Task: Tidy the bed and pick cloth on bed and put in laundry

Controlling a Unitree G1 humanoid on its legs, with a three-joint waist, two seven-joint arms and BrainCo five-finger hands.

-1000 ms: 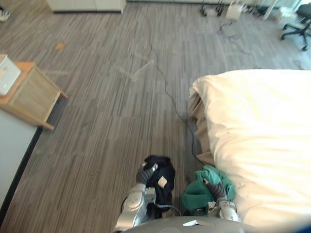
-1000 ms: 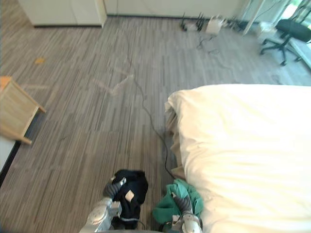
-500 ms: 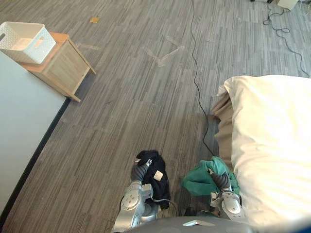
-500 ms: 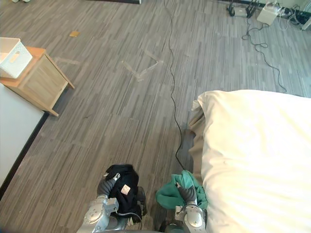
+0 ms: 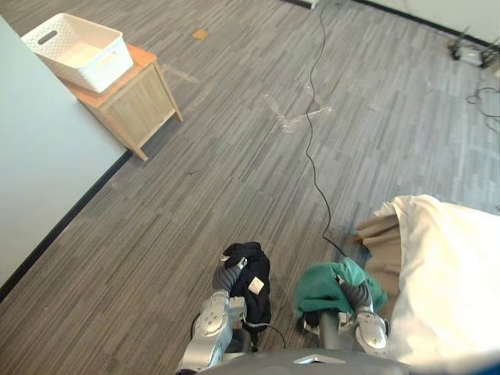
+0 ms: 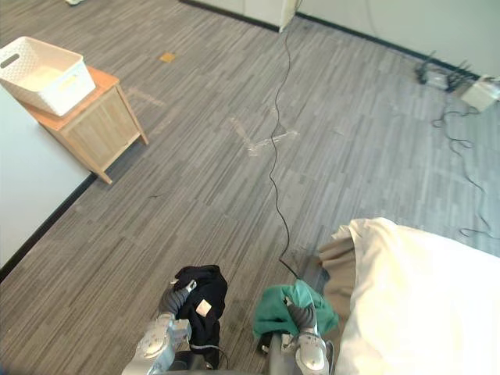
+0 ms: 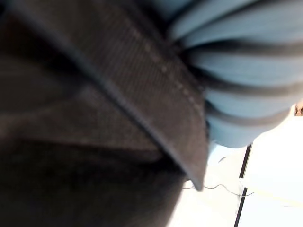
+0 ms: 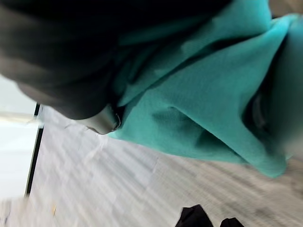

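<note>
Black crumpled cloth with a small white label, clenched in the curled fingers of the left hand; teal-green soft cloth, bunched likewise in the right hand. Both kept clear of the floor, probably for carrying to the laundry. Fingertips mostly buried in fabric. Just beside the right hand, white bed duvet, cut off at the edge. Far ahead of the left hand, white perforated plastic basket on a low wooden cabinet, likely the laundry place; inside hard to make out.
</note>
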